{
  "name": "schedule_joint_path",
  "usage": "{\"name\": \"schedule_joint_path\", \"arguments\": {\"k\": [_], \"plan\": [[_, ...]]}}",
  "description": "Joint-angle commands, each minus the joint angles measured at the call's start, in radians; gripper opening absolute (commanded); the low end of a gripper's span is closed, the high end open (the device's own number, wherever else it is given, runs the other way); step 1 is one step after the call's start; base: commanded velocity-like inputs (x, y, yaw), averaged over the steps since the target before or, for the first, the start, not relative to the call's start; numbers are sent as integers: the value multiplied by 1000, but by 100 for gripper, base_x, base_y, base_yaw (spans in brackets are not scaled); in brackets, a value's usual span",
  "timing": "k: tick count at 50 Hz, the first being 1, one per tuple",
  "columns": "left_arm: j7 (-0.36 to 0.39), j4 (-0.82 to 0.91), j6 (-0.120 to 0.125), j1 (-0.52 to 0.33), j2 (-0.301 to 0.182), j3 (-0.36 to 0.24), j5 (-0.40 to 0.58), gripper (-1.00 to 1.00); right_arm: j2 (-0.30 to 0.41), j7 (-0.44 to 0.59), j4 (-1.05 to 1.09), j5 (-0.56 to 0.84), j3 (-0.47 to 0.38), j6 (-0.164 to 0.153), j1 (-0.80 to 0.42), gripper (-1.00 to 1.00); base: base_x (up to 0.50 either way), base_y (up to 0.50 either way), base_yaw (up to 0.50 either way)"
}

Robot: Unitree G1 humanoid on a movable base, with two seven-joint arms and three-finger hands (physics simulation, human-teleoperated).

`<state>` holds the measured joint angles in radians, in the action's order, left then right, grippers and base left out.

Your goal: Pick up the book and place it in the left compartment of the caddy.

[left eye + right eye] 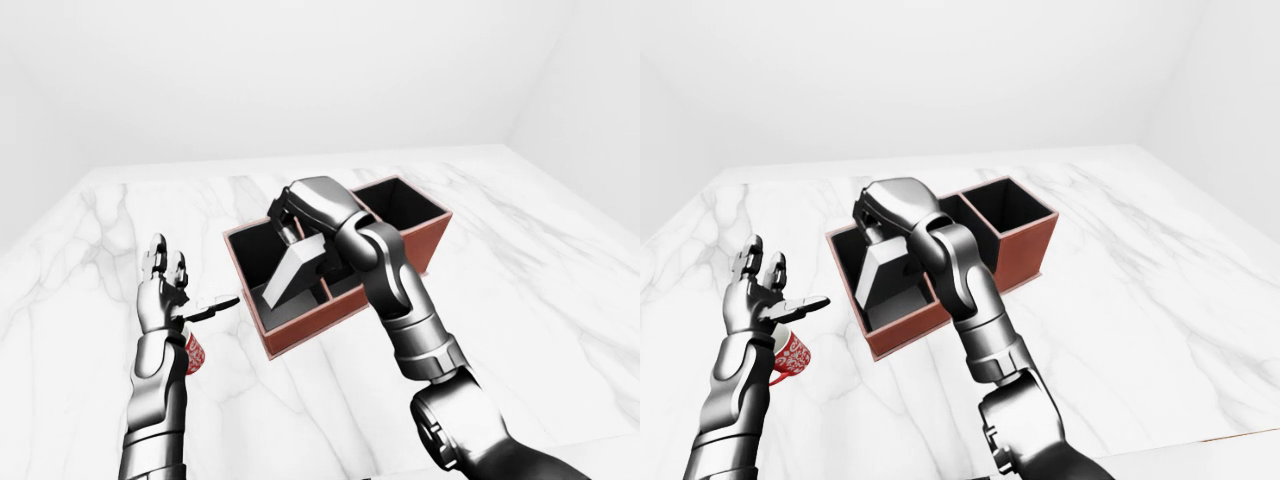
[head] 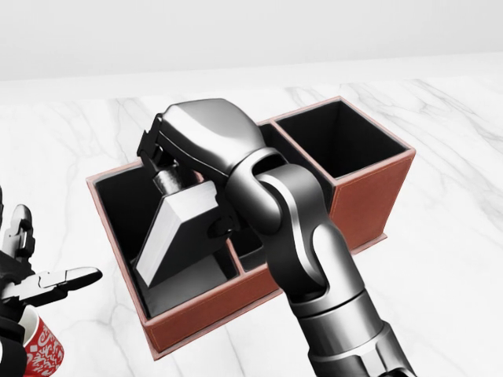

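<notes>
One robot hand, the right robot hand (image 2: 185, 169), pinches the book (image 2: 174, 232) over the left compartment of the caddy (image 2: 206, 312). Lower it clear of the divider before releasing. Its long axis tilts steeply, low end down-left. The left robot hand (image 1: 758, 293) is spread.
</notes>
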<state>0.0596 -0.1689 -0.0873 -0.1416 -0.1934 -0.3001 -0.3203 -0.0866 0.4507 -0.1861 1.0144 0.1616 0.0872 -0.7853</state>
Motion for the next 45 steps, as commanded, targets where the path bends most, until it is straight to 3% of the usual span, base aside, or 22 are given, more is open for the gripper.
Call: {"name": "schedule_joint_path", "arguments": {"k": [1, 9, 27, 45], "plan": [[4, -21, 0, -2, -4, -1, -9, 100, -26, -141, -62, 46, -2, 0, -28, -100, 0, 0, 0], [8, -36, 0, 1, -6, -7, -16, 100, -19, -335, -175, 137, 9, 0, -38, -100, 0, 0, 0], [11, -50, 0, 12, -5, -10, -28, 100, -75, -352, -246, 206, 32, 0, -62, -100, 0, 0, 0], [19, -61, 0, 17, -10, -21, -45, 100, -63, -471, -446, 257, 32, 0, -89, -100, 0, 0, 0]]}}
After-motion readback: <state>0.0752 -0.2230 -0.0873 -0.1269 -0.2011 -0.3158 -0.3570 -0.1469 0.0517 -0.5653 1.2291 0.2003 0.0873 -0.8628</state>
